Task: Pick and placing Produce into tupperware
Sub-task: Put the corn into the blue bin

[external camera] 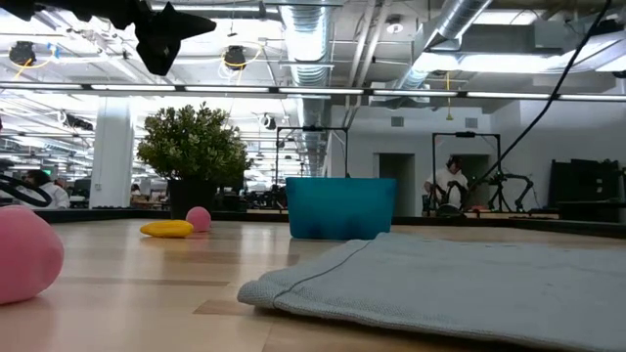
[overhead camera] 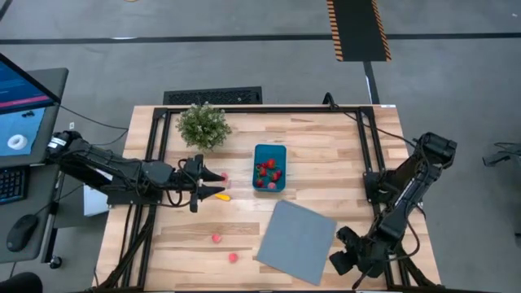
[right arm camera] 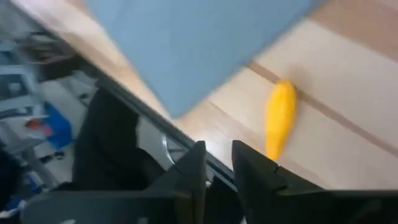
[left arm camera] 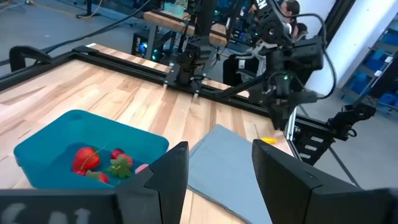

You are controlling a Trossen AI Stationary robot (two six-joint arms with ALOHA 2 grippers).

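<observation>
Our left hand (overhead camera: 198, 184) hangs open and empty at 9 o'clock of the tupperware (overhead camera: 269, 167), over a yellow piece (overhead camera: 221, 196) and pink piece (overhead camera: 225, 176), likely lining up a pick. Strawberries (left arm camera: 86, 160) already sit in the tub. Our right hand (right arm camera: 216, 163), slightly parted and empty, sits at the tabletop (overhead camera: 326, 163) edge near 5 o'clock beside another yellow piece (right arm camera: 279, 118); two pink ones (overhead camera: 216, 238) lie loose.

tub (overhead camera: 269, 167): teal-blue | strawberry pieces (left arm camera: 85, 159): red, green tops | round pieces (overhead camera: 216, 238): pink | long piece (right arm camera: 279, 118) beyond the right end effector (right arm camera: 217, 163): yellow-orange | sheet (overhead camera: 298, 241): flat grey-blue | plant (overhead camera: 203, 125): green | counter (overhead camera: 326, 155): pale striped wood, black frame | end effectors: black | floor strip (overhead camera: 357, 29): black, orange-striped edges
</observation>
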